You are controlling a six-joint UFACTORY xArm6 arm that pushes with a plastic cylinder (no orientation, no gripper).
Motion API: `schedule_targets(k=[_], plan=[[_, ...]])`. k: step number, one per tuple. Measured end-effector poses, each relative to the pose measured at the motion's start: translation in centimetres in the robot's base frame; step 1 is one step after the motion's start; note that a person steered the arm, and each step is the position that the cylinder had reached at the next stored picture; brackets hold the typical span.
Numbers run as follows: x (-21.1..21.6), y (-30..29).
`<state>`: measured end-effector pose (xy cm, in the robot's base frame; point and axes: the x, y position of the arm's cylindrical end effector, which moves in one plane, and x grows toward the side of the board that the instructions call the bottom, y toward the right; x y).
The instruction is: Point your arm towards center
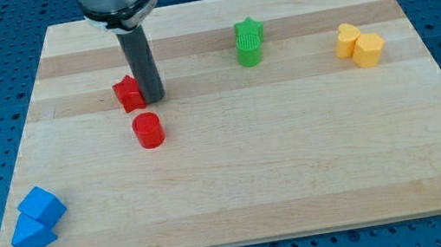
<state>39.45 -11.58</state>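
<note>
My tip (153, 98) rests on the wooden board (295, 156) in the upper left part of the view. It touches the right side of a red block (128, 93) of angular shape. A red cylinder (149, 131) stands just below the tip, a little apart from it. The board's centre lies to the right of and below the tip.
Two green blocks (249, 42), one a star, sit together at the top middle. Two yellow blocks (359, 44) sit together at the top right. Two blue blocks (37, 220) sit at the bottom left corner. Blue table surface surrounds the board.
</note>
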Motion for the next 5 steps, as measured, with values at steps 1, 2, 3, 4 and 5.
schedule_targets(k=[1, 2, 3, 4, 5], plan=[[-0.4, -3.2], [-1.2, -6.2], [-1.5, -8.5], [-1.5, -9.2], [-1.6, -5.2]])
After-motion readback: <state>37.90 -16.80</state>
